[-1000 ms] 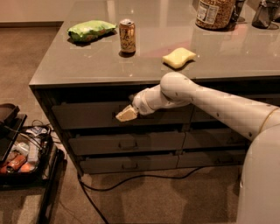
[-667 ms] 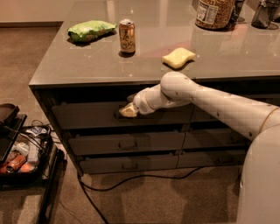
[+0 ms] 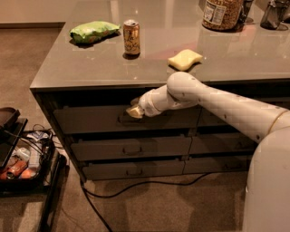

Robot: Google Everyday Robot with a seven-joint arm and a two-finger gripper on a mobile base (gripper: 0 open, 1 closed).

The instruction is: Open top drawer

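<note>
The top drawer (image 3: 86, 120) is the uppermost dark grey-brown front under the grey countertop, with a small dark pull handle (image 3: 126, 119) at its centre. My white arm reaches in from the right across the cabinet face. Its gripper (image 3: 135, 111), with tan tips, sits right at the handle, against the drawer front and partly covering the handle's right end. The drawer front looks level with the cabinet face.
Two shallower drawers (image 3: 131, 148) (image 3: 133, 170) lie below. On the countertop (image 3: 68, 72) stand a green bag (image 3: 94, 31), a can (image 3: 131, 37), a yellow sponge (image 3: 185, 59) and a jar (image 3: 221, 13). A black cart of items (image 3: 20, 158) stands left; a cable (image 3: 136, 186) crosses the floor.
The gripper has crept slightly up and to the right, closing just above the top drawer's handle. The drawer front has not visibly moved.
</note>
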